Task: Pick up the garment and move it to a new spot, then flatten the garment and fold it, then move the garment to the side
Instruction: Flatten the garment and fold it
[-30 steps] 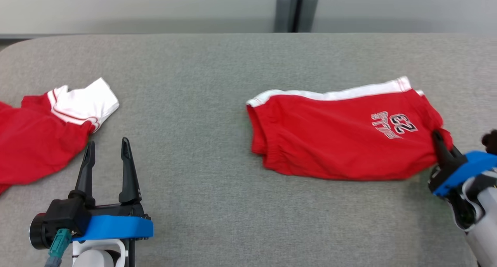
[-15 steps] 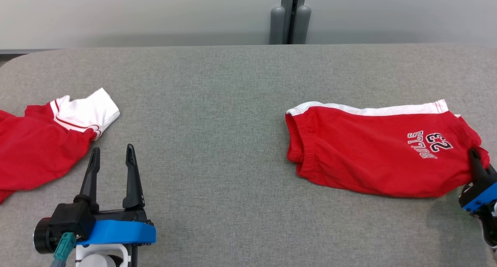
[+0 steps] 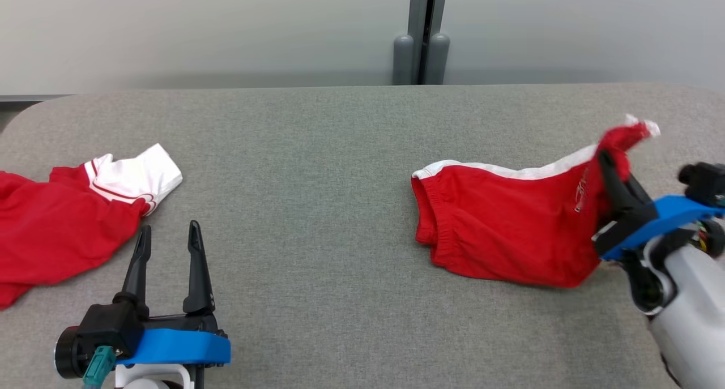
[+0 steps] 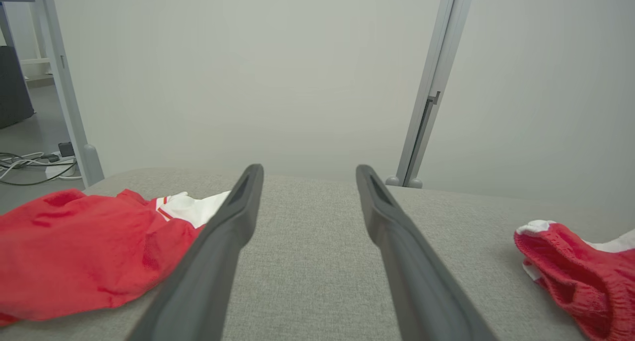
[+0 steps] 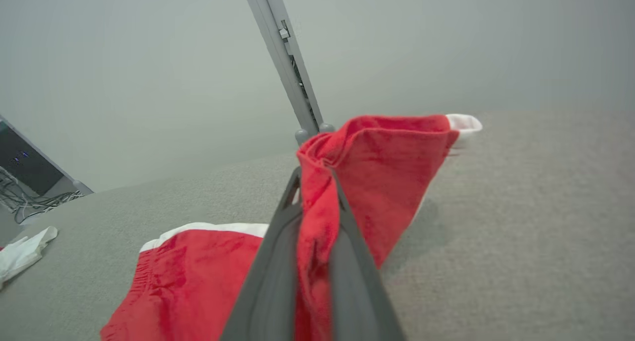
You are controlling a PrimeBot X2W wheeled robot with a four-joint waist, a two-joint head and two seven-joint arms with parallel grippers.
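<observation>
Head view: right hand [image 3: 607,161] clamps the right end of the red white-trimmed fabric shorts [image 3: 498,230], holding it above the grey fabric surface [image 3: 317,151]; left hand [image 3: 169,229] open, well apart.

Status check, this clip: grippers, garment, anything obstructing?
Left gripper jaws open. Right gripper shut on red shorts, one end lifted. Second red garment far left, not in the way.

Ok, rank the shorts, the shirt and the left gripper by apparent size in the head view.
Largest: shorts.
Next: shirt, though the frame edge cuts it off.
Smallest: left gripper, and nearness to the camera enlarges it.
</observation>
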